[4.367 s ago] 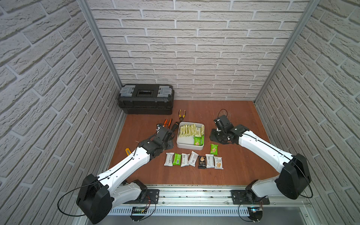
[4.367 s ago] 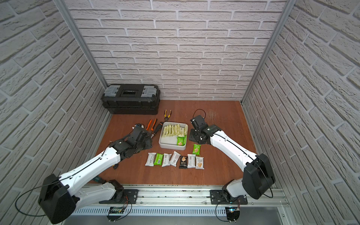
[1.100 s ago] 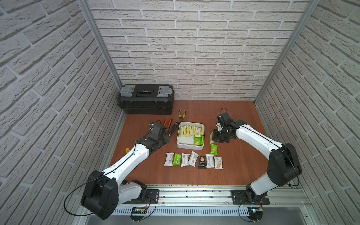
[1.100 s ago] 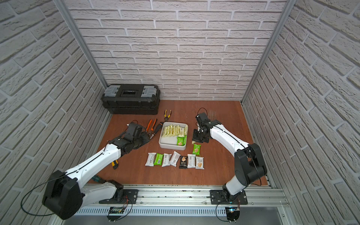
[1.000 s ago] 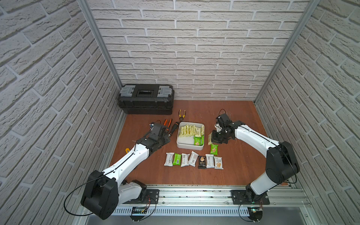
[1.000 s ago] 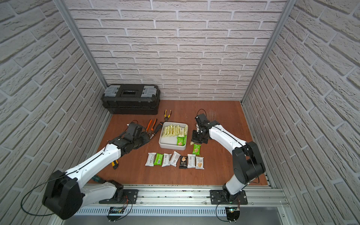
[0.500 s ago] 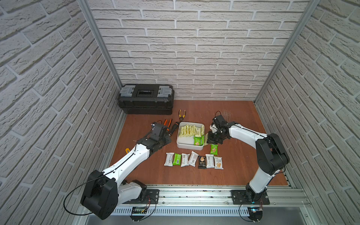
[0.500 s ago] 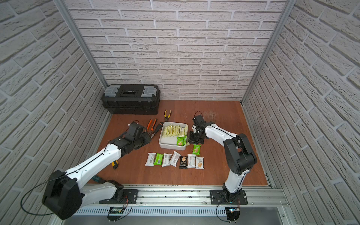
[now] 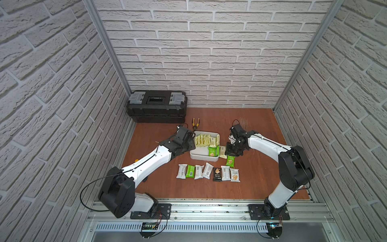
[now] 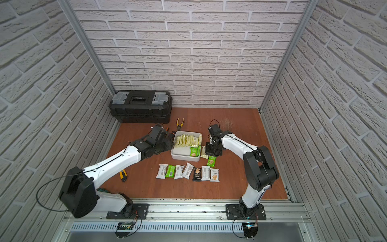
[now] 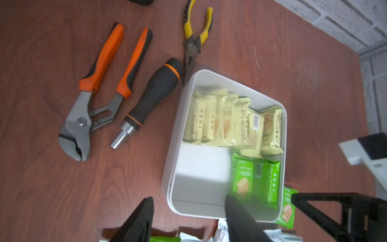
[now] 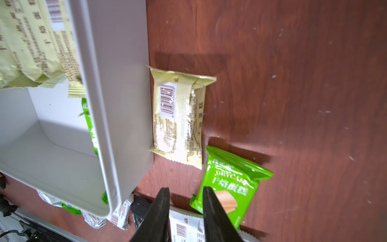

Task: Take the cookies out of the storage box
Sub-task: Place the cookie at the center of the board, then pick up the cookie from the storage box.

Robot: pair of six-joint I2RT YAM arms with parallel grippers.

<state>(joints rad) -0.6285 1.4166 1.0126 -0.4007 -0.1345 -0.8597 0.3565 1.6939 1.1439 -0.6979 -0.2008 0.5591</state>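
The white storage box [image 9: 204, 159] [image 11: 173, 150] holds a row of pale yellow cookies [image 9: 206, 140] [image 11: 228, 121] and green ones [image 9: 213, 151] [image 11: 255, 178]. Several more packets [image 9: 208, 172] lie in a line on the table in front of it. My left gripper [image 11: 188, 198] [image 9: 189, 143] is open and empty, straddling the box's left front corner. My right gripper [image 12: 186, 189] [image 9: 231, 152] is open and empty just right of the box. Below it a pale yellow packet [image 12: 178, 119] lies flat against the box's outer wall, beside a green packet [image 12: 230, 182].
A black toolbox [image 9: 157, 105] stands at the back left. Yellow pliers [image 11: 196, 37], orange pliers [image 11: 98, 83] and a screwdriver handle [image 11: 150, 96] lie left of and behind the box. A yellow utility knife [image 10: 123, 175] lies under the left arm.
My right gripper came down beside the box, opened and let go of the pale yellow packet. My left gripper moved in to the box's left corner and is opening again.
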